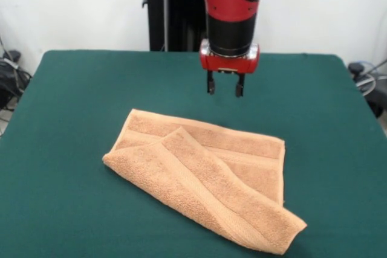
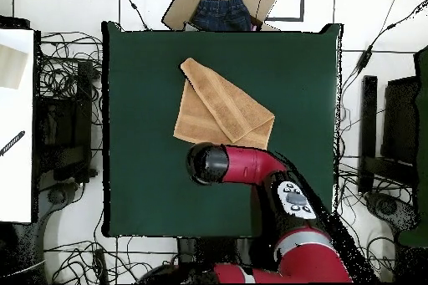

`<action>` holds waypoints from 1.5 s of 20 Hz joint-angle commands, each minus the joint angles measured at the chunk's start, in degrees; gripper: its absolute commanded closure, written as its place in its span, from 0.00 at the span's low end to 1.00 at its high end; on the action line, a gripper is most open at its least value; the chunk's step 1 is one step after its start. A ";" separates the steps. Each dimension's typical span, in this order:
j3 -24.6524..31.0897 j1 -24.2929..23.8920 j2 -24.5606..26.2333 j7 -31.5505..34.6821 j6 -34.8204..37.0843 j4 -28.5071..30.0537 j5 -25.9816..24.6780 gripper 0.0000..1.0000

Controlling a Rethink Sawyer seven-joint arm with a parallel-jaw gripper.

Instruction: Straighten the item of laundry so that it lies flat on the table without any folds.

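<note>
The item of laundry is a tan terry towel [image 1: 205, 176] lying on the dark green table [image 1: 72, 101], folded over itself with one flap laid diagonally across the rest. In the overhead view the towel [image 2: 221, 113] lies in the upper middle of the table [image 2: 142, 173]. My gripper [image 1: 225, 89] hangs in the air above the table just behind the towel's far edge, clear of the cloth. Its two short black fingers [image 1: 210, 84] stand apart and hold nothing. In the overhead view the arm's head [image 2: 207, 164] hides the gripper.
A cardboard box with blue denim clothing [image 2: 221, 10] sits beyond the table's far edge in the overhead view. Cables and equipment [image 2: 63, 106] lie on the floor around the table. A white surface [image 2: 15, 123] stands at the left.
</note>
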 commanded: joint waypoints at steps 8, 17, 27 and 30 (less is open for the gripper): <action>5.75 0.00 4.12 2.77 12.79 -6.76 3.02 0.00; 0.80 5.47 -18.34 6.81 4.03 6.27 -1.28 0.00; -1.85 7.45 -29.46 9.05 -3.24 18.99 -1.09 0.00; -1.48 7.27 -26.36 9.02 -6.83 18.67 -1.94 0.00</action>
